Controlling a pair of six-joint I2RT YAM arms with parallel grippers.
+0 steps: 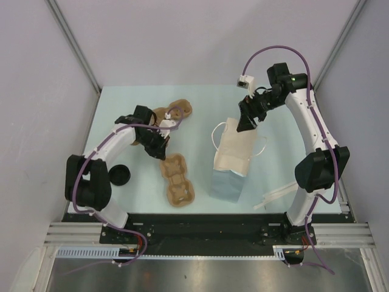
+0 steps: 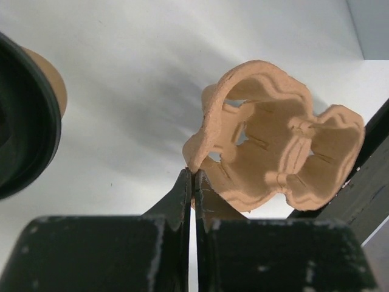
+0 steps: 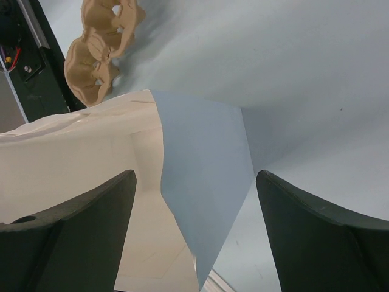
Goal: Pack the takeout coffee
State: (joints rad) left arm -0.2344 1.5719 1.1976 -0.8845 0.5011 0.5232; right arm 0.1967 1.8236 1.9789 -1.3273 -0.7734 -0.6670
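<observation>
The left jaws pinch shut on the rim of a tan moulded-pulp cup carrier [image 2: 273,140]; swinging it could topple the black-lidded brown paper takeout coffee [image 2: 27,121] at their 9 o'clock. The right jaws gape empty astride the blue paper bag [image 3: 200,182].

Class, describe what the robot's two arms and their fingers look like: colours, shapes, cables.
The left arm and right arm are white curved links with black joints. A purple cable runs along each. The left gripper and right gripper have black, tapering fingers; the left ones show pale scuffs.
</observation>
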